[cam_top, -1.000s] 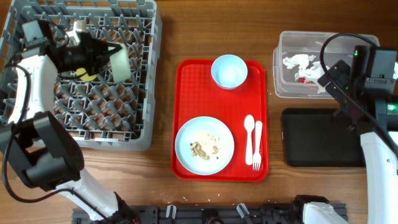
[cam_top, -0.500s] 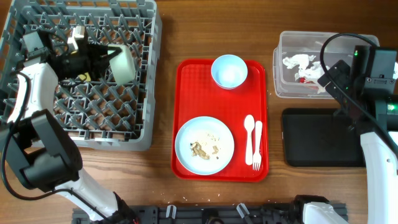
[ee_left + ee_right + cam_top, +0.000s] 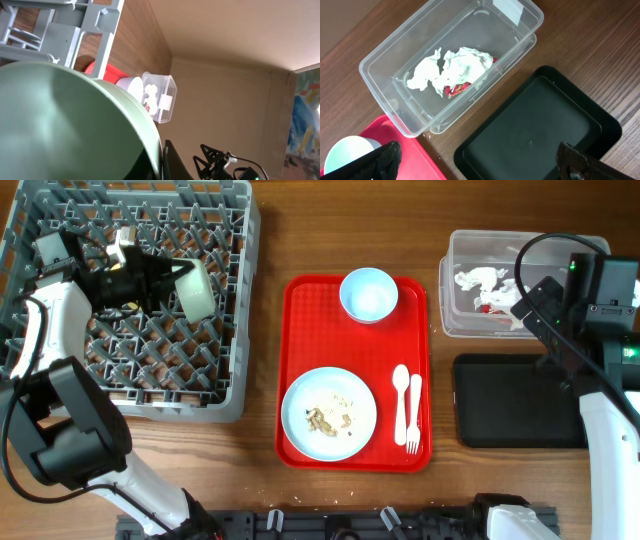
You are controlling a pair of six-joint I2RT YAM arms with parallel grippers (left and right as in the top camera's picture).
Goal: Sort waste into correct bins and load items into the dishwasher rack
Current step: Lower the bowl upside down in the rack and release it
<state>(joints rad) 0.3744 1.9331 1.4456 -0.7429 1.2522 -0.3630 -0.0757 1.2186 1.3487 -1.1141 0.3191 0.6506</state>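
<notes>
Since a second ago, has brought the green bowl (image 3: 197, 288) a little lower in the overhead frame, over the rack (image 3: 130, 385) at upper left. Grasps the bowl by its rim with the left gripper (image 3: 180, 276), clenched tight. Holds it on edge above the pegs; cannot tell whether it already touches them.

Now from near to far. At lower centre, on the red tray (image 3: 300, 330): plate (image 3: 296, 402) with beige scraps (image 3: 325, 418), and just to its right spoon (image 3: 400, 395) and fork (image 3: 413, 415), side by side. To the right, off the red tray: black tray (image 3: 510, 415), with nothing in it. Farther up, at the top end of the red tray: blue bowl (image 3: 368, 293), seemingly without food. Farthest, at upper right: tub (image 3: 455, 320), with napkins (image 3: 452, 70) and wrapper (image 3: 457, 90) inside. Hovers with the right gripper (image 3: 480, 165) over tub and black tray, jaws released wide, nothing between them.

About handling the green bowl, as a judgement only. Seems light, stiff plastic, smooth and somewhat slippery, hardly fragile. Best taken by the rim, one finger inside and one outside, as now. Should be lowered tilted between two peg rows before letting go; otherwise may tip flat or roll.
</notes>
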